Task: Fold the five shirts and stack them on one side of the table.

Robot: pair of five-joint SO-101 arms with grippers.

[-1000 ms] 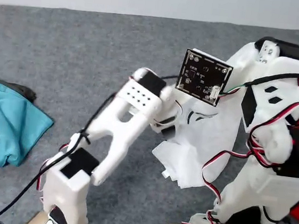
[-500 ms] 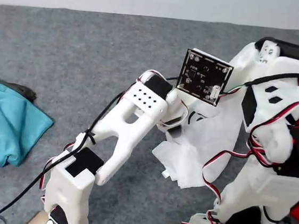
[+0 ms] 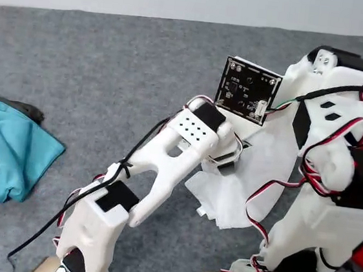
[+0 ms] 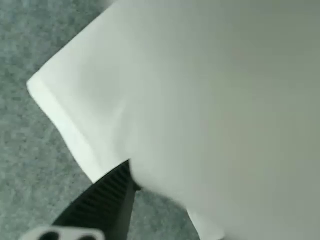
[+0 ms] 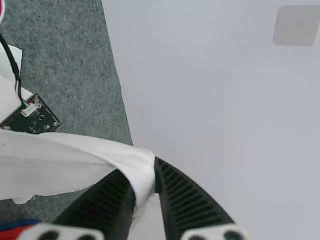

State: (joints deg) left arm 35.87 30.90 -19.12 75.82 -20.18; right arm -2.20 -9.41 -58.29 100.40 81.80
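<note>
The white shirt [image 3: 230, 193] hangs between the two arms. Its long axis runs from the raised right gripper [image 5: 145, 167] down to the grey table [image 3: 112, 57] in front of the arm bases. The right gripper is clenched on a fold of the fabric. The left gripper [image 3: 226, 160] sits against the side of the shirt that faces its own arm. Cloth seems to cover one of its fingers, so whether it grips cannot be told. The shirt is plain, smooth across its wide panel and crumpled where it meets the table. A teal shirt [image 3: 7, 153] lies well apart at the left edge of the high view.
</note>
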